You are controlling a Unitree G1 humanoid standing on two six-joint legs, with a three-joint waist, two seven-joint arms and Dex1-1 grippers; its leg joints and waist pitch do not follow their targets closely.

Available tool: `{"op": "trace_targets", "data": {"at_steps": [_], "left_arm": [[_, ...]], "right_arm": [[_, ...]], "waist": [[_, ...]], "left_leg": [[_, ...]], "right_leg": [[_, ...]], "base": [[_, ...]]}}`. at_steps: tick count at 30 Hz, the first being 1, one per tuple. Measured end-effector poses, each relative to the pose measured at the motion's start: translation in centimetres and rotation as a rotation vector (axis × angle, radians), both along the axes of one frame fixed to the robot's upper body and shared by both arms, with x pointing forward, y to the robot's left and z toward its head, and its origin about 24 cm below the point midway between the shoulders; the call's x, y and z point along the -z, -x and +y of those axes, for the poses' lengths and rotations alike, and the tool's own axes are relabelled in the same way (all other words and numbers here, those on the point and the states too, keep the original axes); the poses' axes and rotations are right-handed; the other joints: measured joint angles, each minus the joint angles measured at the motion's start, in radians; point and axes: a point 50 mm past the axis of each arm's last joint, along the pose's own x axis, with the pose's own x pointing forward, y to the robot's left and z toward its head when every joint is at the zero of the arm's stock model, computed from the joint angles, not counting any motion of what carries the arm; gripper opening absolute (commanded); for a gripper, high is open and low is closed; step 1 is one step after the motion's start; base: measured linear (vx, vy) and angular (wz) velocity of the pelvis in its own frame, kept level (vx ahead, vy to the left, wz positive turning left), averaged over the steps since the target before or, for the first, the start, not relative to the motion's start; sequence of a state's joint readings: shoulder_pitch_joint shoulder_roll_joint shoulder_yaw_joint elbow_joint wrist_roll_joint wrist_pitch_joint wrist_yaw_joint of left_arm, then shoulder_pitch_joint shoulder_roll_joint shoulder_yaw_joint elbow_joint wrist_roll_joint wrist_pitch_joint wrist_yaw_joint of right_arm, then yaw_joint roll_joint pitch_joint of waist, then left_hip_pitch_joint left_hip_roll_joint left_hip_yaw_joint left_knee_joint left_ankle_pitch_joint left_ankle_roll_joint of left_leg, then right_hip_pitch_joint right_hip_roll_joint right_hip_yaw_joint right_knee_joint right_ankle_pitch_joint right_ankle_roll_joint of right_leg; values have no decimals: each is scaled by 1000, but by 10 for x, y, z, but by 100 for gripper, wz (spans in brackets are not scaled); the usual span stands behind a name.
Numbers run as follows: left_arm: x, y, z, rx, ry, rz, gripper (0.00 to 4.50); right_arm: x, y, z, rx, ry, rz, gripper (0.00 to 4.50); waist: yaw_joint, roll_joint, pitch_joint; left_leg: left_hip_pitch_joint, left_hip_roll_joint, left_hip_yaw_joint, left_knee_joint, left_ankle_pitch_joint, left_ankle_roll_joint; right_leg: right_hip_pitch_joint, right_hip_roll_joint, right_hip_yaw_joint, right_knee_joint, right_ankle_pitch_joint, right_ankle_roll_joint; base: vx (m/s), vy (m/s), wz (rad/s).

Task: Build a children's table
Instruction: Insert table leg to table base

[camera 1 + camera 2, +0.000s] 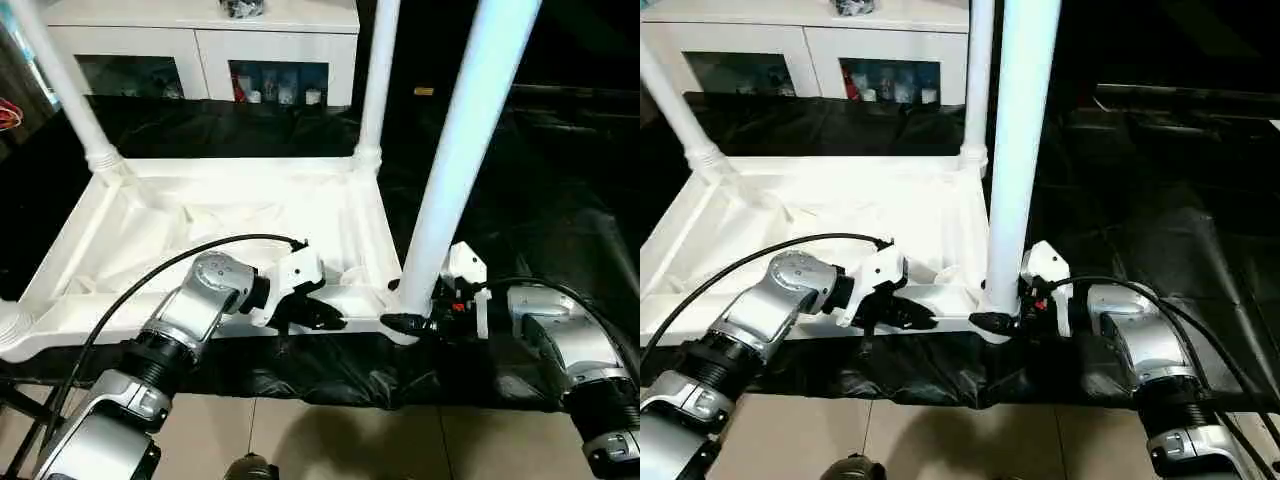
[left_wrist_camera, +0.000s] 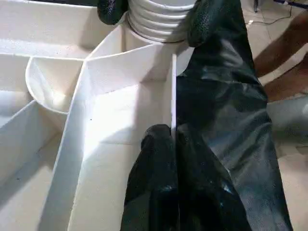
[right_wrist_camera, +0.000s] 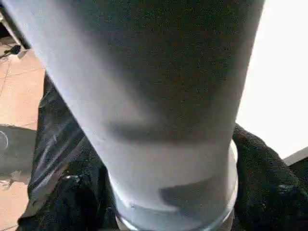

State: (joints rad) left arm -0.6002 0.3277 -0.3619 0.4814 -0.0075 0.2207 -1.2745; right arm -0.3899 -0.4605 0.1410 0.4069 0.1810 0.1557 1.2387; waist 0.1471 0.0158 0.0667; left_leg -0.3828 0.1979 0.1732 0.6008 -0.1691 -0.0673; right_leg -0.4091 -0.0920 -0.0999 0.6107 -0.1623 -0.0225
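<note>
The children's table top (image 1: 230,215) lies upside down on a black cloth, its ribbed underside facing up. White legs stand in the far left socket (image 1: 70,95), the far right socket (image 1: 375,90) and the near right socket (image 1: 455,160). My left gripper (image 1: 322,316) is shut on the near rim (image 2: 172,106), one finger on each side of the thin wall. My right gripper (image 1: 408,312) reaches in from the right at the foot of the near right leg. Its fingers (image 2: 111,8) are closing on both sides of that leg's ribbed collar (image 2: 156,21).
A white cabinet (image 1: 200,45) with glass doors stands behind the table. The black cloth (image 1: 330,375) hangs over the front edge onto a tiled floor. A ribbed collar (image 1: 10,325) shows at the near left corner. A person's feet are beside the cloth.
</note>
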Motion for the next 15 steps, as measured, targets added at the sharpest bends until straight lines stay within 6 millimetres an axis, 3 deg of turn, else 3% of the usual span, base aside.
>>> {"op": "trace_targets", "data": {"at_steps": [9, 15], "left_arm": [[1, 0, 0, -2, -2, 9, 0], [2, -2, -5, -48, 9, -7, 0]], "right_arm": [[1, 1, 4, -3, -10, 10, 281], [8, -1, -1, 103, -66, 19, 281]], "waist": [[0, 0, 0], [-2, 0, 0]], "left_leg": [[0, 0, 0, 0, 0, 0], [1, 0, 0, 0, 0, 0]], "right_leg": [[0, 0, 0, 0, 0, 0], [1, 0, 0, 0, -2, 3]], "base": [[0, 0, 0], [0, 0, 0]]}}
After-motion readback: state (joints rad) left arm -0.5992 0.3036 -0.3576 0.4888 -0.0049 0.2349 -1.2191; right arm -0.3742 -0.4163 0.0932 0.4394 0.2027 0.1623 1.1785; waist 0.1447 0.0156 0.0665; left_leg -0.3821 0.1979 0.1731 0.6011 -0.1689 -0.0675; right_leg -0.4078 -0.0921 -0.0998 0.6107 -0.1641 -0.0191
